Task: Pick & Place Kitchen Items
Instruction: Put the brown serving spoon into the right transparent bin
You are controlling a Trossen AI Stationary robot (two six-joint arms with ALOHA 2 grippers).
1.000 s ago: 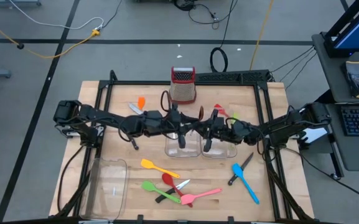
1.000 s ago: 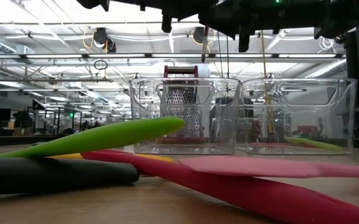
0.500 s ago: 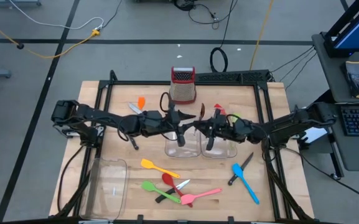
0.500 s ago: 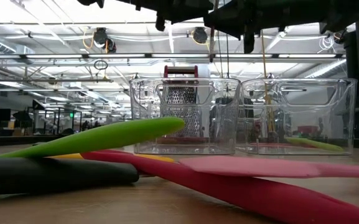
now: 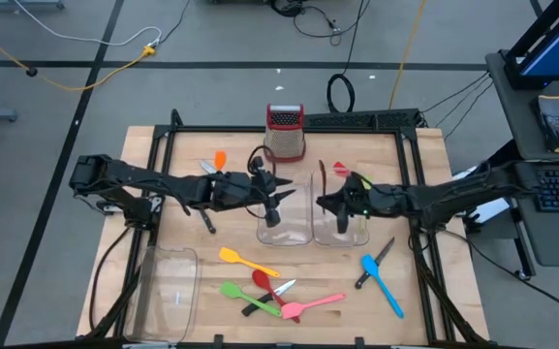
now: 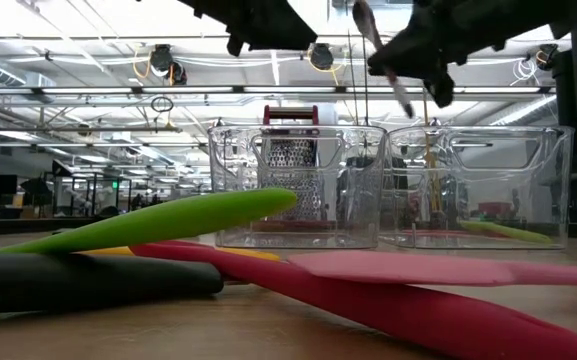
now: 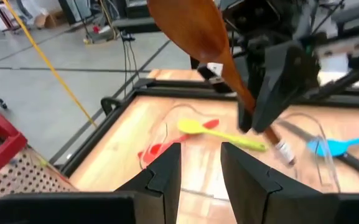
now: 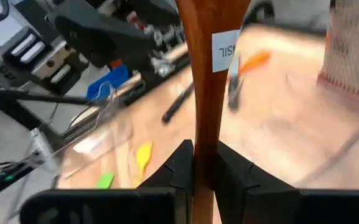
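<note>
Item one, far left of the table: we record a large clear tray lying at the near left corner. Behind it, near the far edge, an orange spatula lies beside a steel-bladed utensil.

Item two: the left gripper hangs above the left clear bin; in its wrist view we see its fingers parted by a narrow gap with nothing between them.

Item three, centre front: a cluster of loose utensils on the wood. We list a yellow spatula, a green spatula, a red spoon, a black-handled knife and a pink spatula, the last four crossing or touching one another.

Item four, centre rear: a metal grater with a red top stands upright at the far edge.

Item five: the right gripper is above the right clear bin, its fingers pinched tight on the handle of a brown wooden spoon. The spoon is held in the air, tilted, with its bowl toward the far side of the table; a white label is stuck on its handle.

Item six, right front: a blue spatula and a second black-handled knife lie side by side, just touching, well apart from the central cluster. A red and a green utensil lie in the right bin; we cannot tell their type.
</note>
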